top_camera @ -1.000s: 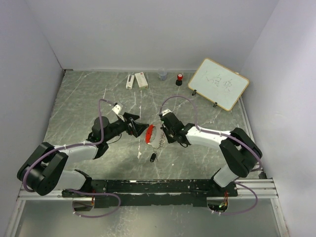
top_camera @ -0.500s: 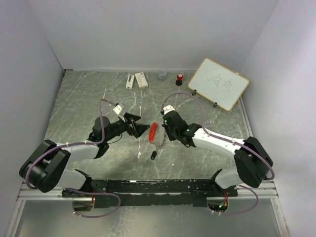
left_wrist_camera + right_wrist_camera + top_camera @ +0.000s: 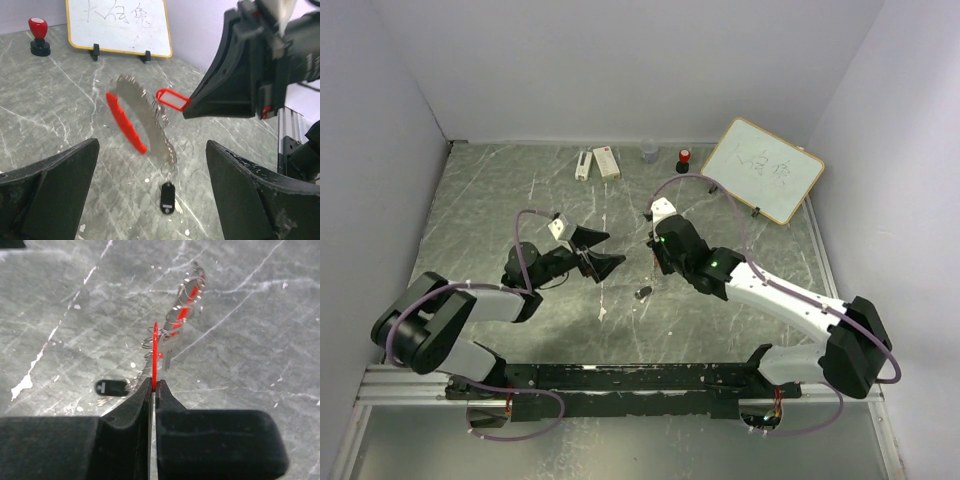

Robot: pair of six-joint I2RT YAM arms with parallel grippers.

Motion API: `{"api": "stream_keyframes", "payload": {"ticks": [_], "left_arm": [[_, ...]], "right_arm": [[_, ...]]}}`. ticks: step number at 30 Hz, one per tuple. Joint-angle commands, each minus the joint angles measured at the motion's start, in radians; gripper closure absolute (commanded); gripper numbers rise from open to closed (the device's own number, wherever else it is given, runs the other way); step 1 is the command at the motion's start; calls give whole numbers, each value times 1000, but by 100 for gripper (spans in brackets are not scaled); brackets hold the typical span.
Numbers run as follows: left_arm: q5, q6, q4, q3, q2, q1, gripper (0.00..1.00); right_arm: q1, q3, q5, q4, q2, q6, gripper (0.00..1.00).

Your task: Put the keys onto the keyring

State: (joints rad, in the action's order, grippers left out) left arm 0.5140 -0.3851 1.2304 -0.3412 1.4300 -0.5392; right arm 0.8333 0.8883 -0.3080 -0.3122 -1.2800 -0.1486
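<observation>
My right gripper (image 3: 153,382) is shut on the red tag with a white label (image 3: 172,99), seen edge-on in the right wrist view (image 3: 155,347). The keyring hangs from that tag above the table, blurred: its red fob (image 3: 125,122) and curved grey piece (image 3: 152,127) show in the left wrist view, and its thin silver ring (image 3: 189,287) in the right wrist view. The key with the black tag (image 3: 167,196) lies on the table below it (image 3: 642,293); I cannot tell if it is linked. My left gripper (image 3: 610,250) is open and empty, just left of the keyring.
A whiteboard (image 3: 762,169) stands at the back right. A red-capped black cylinder (image 3: 683,159), a small clear cup (image 3: 649,152) and two white blocks (image 3: 598,162) sit along the back wall. The metal rail (image 3: 620,378) runs along the near edge.
My right gripper has lifted the keyring off the table by the red tag and moved back. The black-tagged key slid back and right. The left gripper barely moved.
</observation>
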Motion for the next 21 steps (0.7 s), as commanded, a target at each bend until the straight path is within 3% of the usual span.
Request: {"api": "stream_keyframes", "payload": {"ticks": [1,21], "left_arm": [[10,23,210,17,55,-4,1],[-34,194,211,-89,146,-91,1]], "right_arm": [[14,54,-24,27,46,40,100],[74,103,-10,39,121,67,100]]}}
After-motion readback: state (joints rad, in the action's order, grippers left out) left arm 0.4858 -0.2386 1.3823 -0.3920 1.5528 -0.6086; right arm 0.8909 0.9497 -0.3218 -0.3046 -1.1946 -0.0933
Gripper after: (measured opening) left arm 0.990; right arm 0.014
